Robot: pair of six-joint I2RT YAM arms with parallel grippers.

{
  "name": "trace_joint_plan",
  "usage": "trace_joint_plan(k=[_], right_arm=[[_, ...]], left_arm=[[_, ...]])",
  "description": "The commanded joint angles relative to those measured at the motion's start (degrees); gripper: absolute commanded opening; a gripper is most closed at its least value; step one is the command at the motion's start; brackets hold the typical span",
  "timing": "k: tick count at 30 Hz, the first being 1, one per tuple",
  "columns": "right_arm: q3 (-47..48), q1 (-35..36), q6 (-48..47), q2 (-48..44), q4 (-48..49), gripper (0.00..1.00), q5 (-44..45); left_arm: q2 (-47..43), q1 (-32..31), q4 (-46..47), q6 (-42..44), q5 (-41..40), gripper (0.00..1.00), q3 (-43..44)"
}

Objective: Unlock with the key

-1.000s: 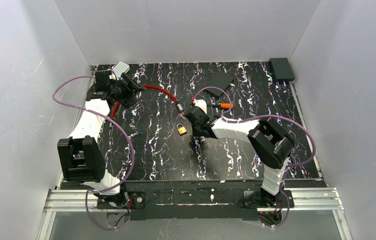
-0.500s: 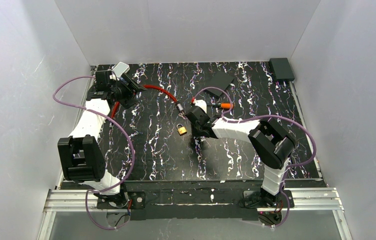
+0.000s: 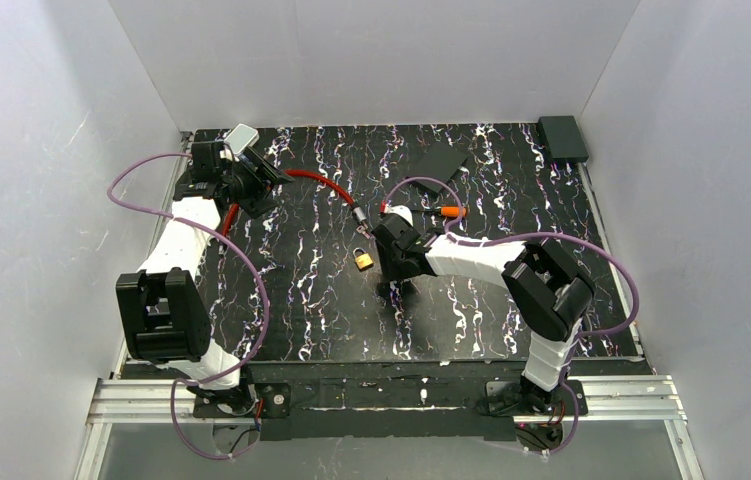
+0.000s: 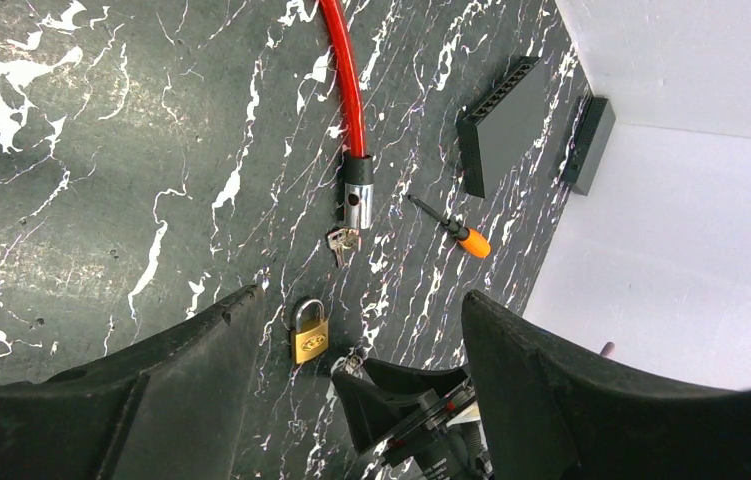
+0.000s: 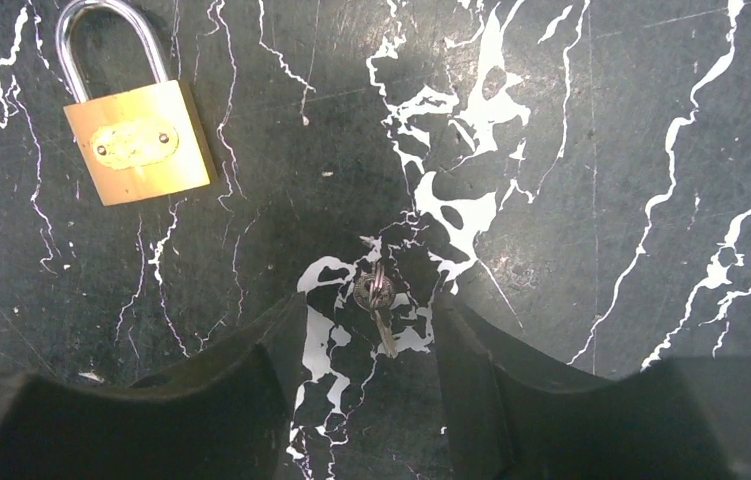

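The key point(image 5: 376, 298), tiny and silvery on a small ring, lies flat on the black marbled mat. My right gripper point(image 5: 369, 305) is open and low over the mat, with a finger on each side of the key and not touching it. The small brass padlock point(image 5: 136, 140) lies shut to the upper left of the key. In the top view the right gripper point(image 3: 389, 278) is just right of the padlock point(image 3: 363, 260). My left gripper point(image 3: 256, 185) is open and empty at the back left. The left wrist view shows the padlock point(image 4: 310, 335) and the key point(image 4: 356, 362).
A red cable lock point(image 4: 349, 90) runs from the left gripper to its silvery end point(image 4: 356, 190), where another small key bunch point(image 4: 343, 240) lies. An orange-handled screwdriver point(image 3: 451, 211), a flat black plate point(image 3: 438, 160) and a black box point(image 3: 562, 137) are at the back right.
My right gripper has edged slightly toward the near side, beside the padlock. The left arm, the padlock and the cable have not moved.
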Motion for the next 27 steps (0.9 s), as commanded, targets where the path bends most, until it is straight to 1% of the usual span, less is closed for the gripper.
trace_joint_plan(k=[1,4,10,13,14,18,21,27], right_arm=[[1.4,-0.1,-1.1,-1.9,-0.3,0.54,-1.3],[2.0,-0.1,-1.2,-0.7,0.6,0.5,-1.3],[4.1,-0.1,-2.0,1.7,-0.1,0.36,0.0],[4.1,-0.1,-2.4,2.1,0.0,0.32,0.4],[4.0,-0.1,-2.5,2.3,0.1,0.29,0.4],[3.8,-0.1,-2.7,2.7,0.1,0.12,0.4],[3.6,-0.1,-3.0,2.5,0.3,0.01,0.3],[3.5,-0.2,-3.3,0.3,1.3,0.01,-1.1]], left_arm=[[-0.5,0.2,-0.1,0.5,0.5,0.7,1.2],[-0.5,0.2,-0.1,0.5,0.6,0.7,1.2],[-0.6,0.2,-0.1,0.5,0.6,0.7,1.2],[-0.7,0.2,-0.1,0.5,0.6,0.7,1.3],[-0.8,0.2,-0.1,0.5,0.7,0.7,1.3],[-0.5,0.3,0.0,0.3,0.9,0.7,1.3],[-0.2,0.3,0.2,0.1,1.2,0.7,1.2],[0.0,0.3,0.8,-0.1,1.7,0.69,1.1]])
